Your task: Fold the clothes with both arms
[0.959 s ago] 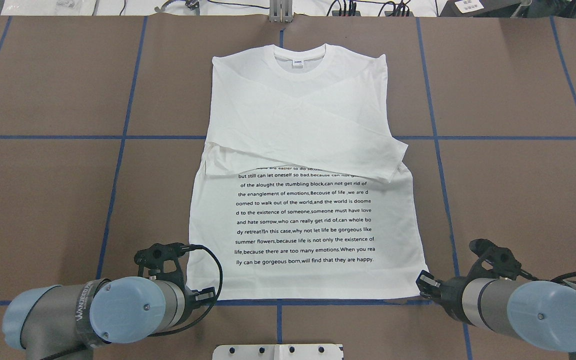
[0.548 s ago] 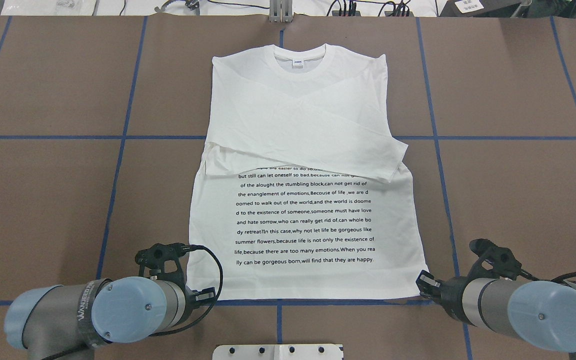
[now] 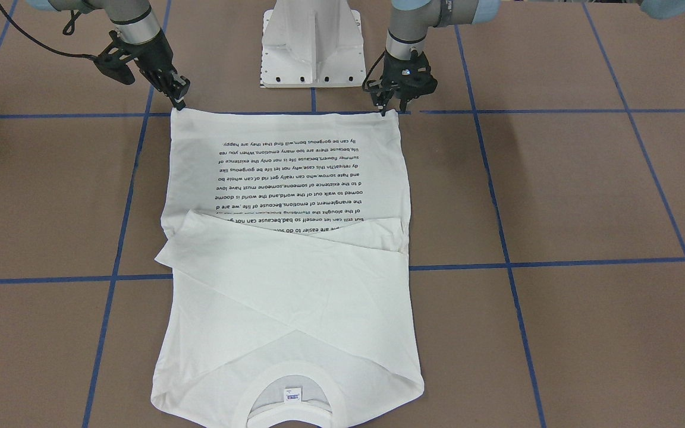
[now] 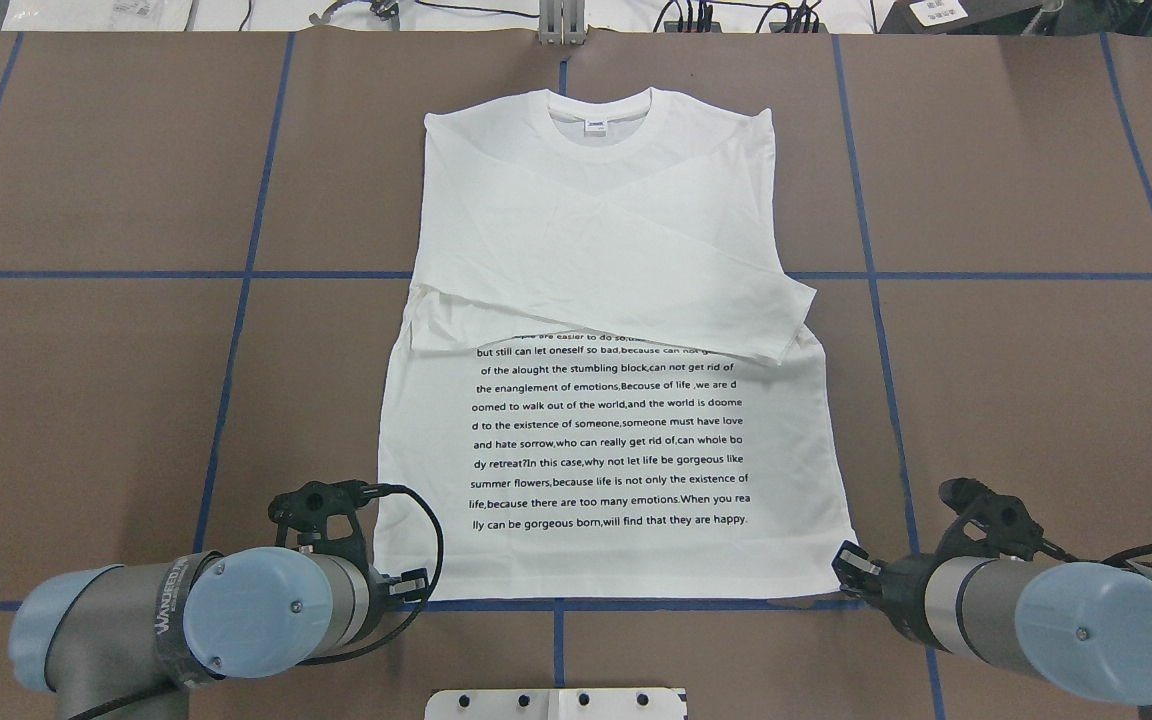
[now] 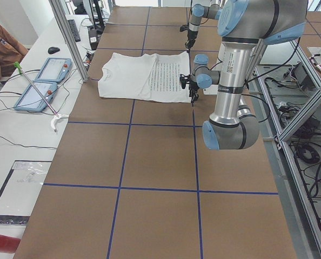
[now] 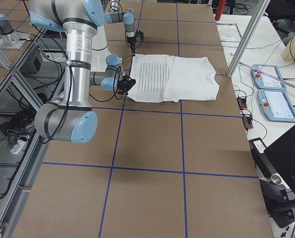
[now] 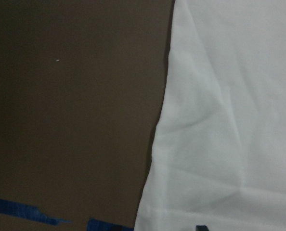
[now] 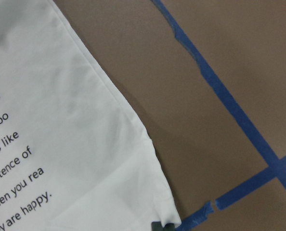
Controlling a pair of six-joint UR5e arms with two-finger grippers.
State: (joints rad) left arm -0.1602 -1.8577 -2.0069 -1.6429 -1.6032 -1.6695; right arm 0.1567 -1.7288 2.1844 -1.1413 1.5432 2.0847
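The white long-sleeved T-shirt [image 4: 606, 300] lies flat with its text side up, sleeves folded across the chest and collar at the far end; it also shows in the front view [image 3: 289, 238]. My left gripper [image 3: 391, 110] is down at the hem corner on my left, its tip on the cloth [image 7: 220, 120] in the left wrist view. My right gripper [image 3: 180, 104] is down at the other hem corner [image 8: 172, 219]. Only the right jaw looks closed on the hem, which stays on the table.
The white metal pedestal [image 3: 311, 41] stands between the arm bases, just behind the hem. Blue tape lines [image 4: 246, 275] cross the brown table. Tablets [image 5: 41, 81] and cables lie on a side bench beyond the collar end.
My left arm has shifted slightly back and left at the hem corner. The right arm and the shirt have not moved.
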